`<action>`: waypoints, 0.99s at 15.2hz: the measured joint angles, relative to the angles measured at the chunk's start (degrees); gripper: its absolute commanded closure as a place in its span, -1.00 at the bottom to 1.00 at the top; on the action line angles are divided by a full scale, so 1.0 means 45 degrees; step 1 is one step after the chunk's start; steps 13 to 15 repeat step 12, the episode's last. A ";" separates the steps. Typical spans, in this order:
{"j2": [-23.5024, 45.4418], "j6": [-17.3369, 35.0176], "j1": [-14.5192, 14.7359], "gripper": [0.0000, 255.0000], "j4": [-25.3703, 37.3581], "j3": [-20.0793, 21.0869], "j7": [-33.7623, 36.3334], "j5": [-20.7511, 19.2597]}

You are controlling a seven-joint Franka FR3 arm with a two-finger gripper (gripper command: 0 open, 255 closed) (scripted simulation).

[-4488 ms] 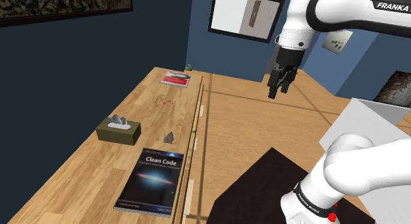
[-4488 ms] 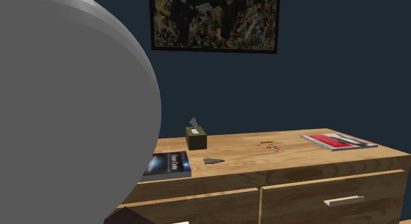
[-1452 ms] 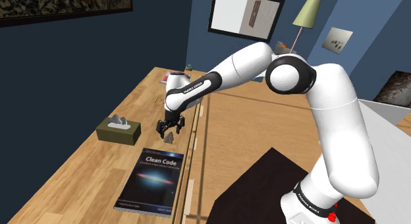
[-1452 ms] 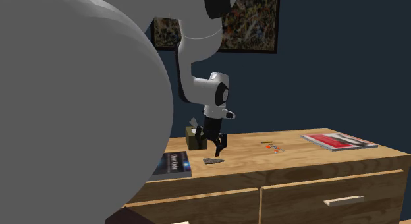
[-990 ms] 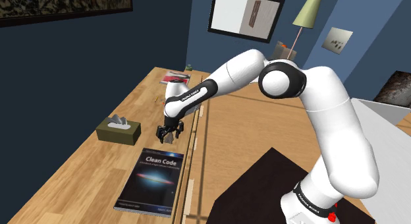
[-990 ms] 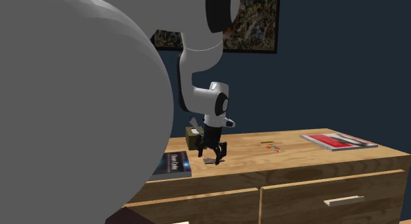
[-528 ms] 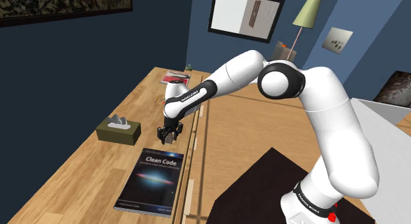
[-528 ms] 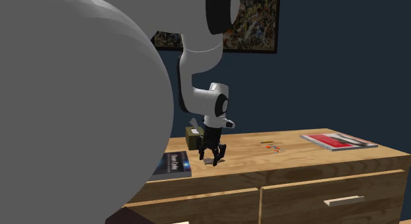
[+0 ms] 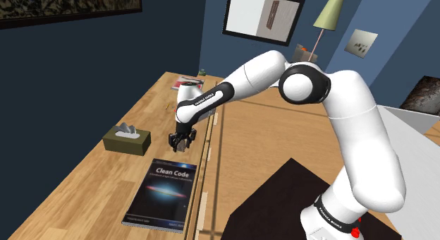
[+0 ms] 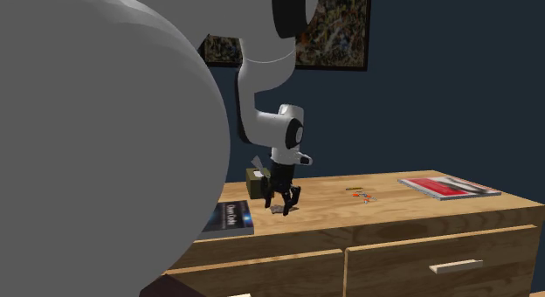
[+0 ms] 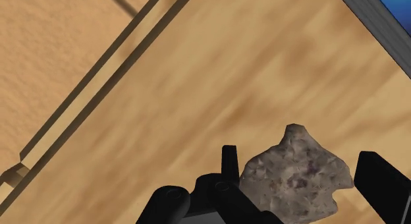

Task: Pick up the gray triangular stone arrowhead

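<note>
The gray, rough triangular stone arrowhead (image 11: 296,173) sits clasped between my two black fingers (image 11: 228,162), whose jaws are shut on it. In the shoulder view my gripper (image 9: 180,141) points down over the wooden dresser top (image 9: 141,111), between the tissue box and the dresser's front edge. In the second exterior view the gripper (image 10: 281,205) hangs a little above the wood with the arrowhead (image 10: 277,210) showing as a small dark piece at its tips.
An olive tissue box (image 9: 127,140) stands beside the gripper, and a dark "Clean Code" book (image 9: 161,193) lies close by. A red magazine (image 9: 188,83) and small coloured bits (image 9: 178,109) lie further along. A large grey shape (image 10: 87,147) blocks the second exterior view's left.
The fingers closed on the arrowhead about a second ago. Since then the hand has risen slightly with the stone in it.
</note>
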 measured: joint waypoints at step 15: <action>-0.1410 -0.1153 -0.0066 1.00 -0.0240 0.0088 0.0124 0.0074</action>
